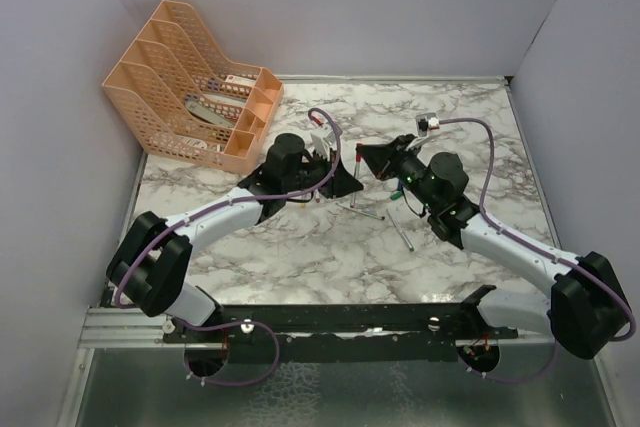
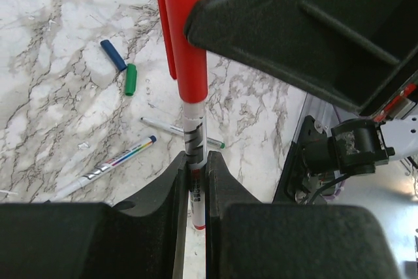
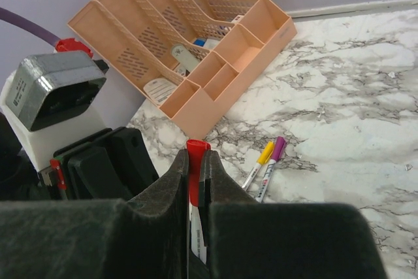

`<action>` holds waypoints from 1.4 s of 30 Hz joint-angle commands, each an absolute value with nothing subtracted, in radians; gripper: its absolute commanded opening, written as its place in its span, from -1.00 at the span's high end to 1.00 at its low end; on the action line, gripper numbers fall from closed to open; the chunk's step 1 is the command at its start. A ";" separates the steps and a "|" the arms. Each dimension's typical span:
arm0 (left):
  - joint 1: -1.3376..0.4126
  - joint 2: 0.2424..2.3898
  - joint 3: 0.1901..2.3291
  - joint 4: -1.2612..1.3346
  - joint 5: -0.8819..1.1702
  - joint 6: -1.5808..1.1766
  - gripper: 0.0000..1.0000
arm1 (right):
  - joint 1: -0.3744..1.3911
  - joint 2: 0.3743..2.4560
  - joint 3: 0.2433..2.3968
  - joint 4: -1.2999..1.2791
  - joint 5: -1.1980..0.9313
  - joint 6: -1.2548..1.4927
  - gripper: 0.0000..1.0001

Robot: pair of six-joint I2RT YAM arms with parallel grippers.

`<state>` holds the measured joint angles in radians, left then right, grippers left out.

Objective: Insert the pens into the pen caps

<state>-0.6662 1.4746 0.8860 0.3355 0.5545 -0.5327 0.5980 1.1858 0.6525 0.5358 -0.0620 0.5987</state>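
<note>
My left gripper (image 2: 196, 161) is shut on a white pen (image 2: 194, 129) and holds it upright above the table. A red cap (image 2: 189, 44) sits over the pen's top end. My right gripper (image 3: 196, 161) is shut on that red cap (image 3: 194, 155); one of its fingers (image 2: 294, 24) shows large in the left wrist view. In the top view the two grippers meet at the table's middle, at the red cap (image 1: 360, 159). A blue cap (image 2: 113, 55) and a green cap (image 2: 131, 79) lie loose. A blue-tipped pen (image 2: 108, 166) and a green-tipped pen (image 2: 179, 132) lie on the marble.
A yellow-capped pen (image 3: 258, 164) and a purple-capped pen (image 3: 272, 161) lie side by side near the orange tray rack (image 3: 196, 50), which stands at the back left (image 1: 190, 87). Two thin pens (image 1: 400, 232) lie on the table below the grippers.
</note>
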 commanded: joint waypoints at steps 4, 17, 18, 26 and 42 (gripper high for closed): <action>-0.625 1.443 0.897 0.384 0.475 -0.570 1.00 | 0.686 1.192 0.635 0.477 -0.033 0.546 0.98; -0.583 1.422 0.927 0.404 0.369 -0.586 1.00 | 0.790 1.241 0.675 0.340 0.054 0.454 0.98; -0.582 1.419 0.927 0.403 0.352 -0.585 1.00 | 0.794 1.244 0.675 0.334 0.058 0.454 0.98; -0.554 1.395 0.936 0.368 0.264 -0.566 1.00 | 0.835 1.258 0.681 0.290 0.079 0.465 0.98; -0.514 1.375 0.927 0.313 0.249 -0.528 1.00 | 0.904 1.312 0.743 0.245 0.145 0.450 0.98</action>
<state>-0.5125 1.4048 0.9257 0.2920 0.2676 -0.5446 0.8974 1.3067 0.7055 0.2756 0.1299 0.4660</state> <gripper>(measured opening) 0.125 0.012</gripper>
